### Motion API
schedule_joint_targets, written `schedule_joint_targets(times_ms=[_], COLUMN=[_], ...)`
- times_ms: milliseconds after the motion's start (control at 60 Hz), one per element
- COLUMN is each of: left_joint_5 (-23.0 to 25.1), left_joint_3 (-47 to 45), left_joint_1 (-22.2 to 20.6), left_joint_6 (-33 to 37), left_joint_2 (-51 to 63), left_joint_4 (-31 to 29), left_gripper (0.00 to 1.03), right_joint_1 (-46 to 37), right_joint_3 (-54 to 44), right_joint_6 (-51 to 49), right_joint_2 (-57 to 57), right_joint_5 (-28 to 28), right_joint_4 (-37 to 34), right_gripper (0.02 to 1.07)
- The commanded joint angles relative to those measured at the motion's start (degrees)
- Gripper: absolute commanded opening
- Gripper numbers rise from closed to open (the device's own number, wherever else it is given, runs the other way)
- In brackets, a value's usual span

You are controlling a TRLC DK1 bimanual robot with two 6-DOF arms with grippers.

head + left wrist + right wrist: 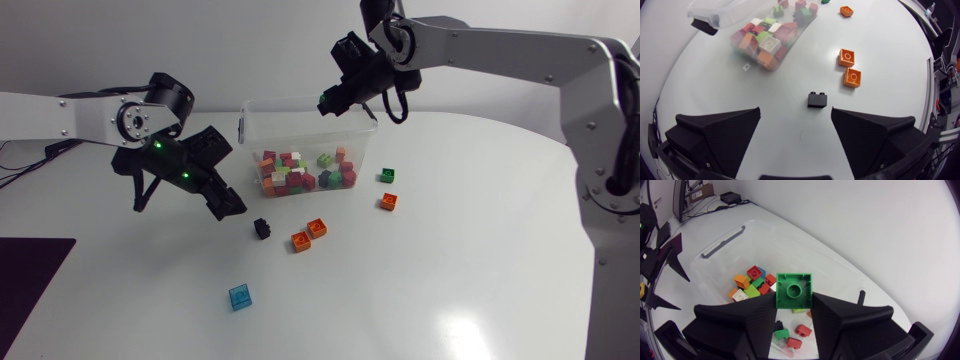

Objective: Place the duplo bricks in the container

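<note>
A clear plastic container [300,107] [725,242] at the table's middle back holds several coloured duplo bricks. Over its back rim hangs my right gripper [333,100] [794,302], shut on a green brick [794,289]. My left gripper [222,172] [795,112] stands open to the container's left, above the table. A black brick [262,229] [817,99] lies just ahead of its fingers, apart from them. Two orange bricks [309,235] [850,67] lie beside the black one. Another orange brick [388,202], a dark green brick [388,175] and a blue brick [240,297] lie loose on the table.
The container's near wall [715,12] is beyond the left gripper, past the black brick. A dark mat [30,280] covers the table's front left corner. The white table [450,280] stretches bare to the front right.
</note>
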Motion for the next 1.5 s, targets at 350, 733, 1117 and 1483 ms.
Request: schedule_joint_targets(times_ms=[350,733,1117,1483], left_joint_5=[-0.35,-0.44,-3.52,-4.48], left_joint_3=[2.12,3.27,3.53,3.09], left_joint_1=[-3.15,-6.14,-7.19,-7.90], left_joint_6=[1.27,0.66,0.66,0.83], left_joint_2=[10.24,14.63,16.66,17.97], left_joint_4=[2.57,5.03,5.38,5.56], left_gripper=[0.98,0.96,0.55,0.42], right_joint_1=[-1.87,-8.02,-11.18,-12.59], right_joint_3=[-4.33,-29.11,-45.46,-52.14], right_joint_6=[2.18,0.42,-6.08,-16.36], right_joint_2=[-6.04,-24.32,-31.88,-28.80], right_joint_5=[0.68,-1.51,-3.98,-7.05], right_joint_4=[0.43,5.27,6.85,6.85], right_gripper=[1.02,1.02,1.02,1.02])
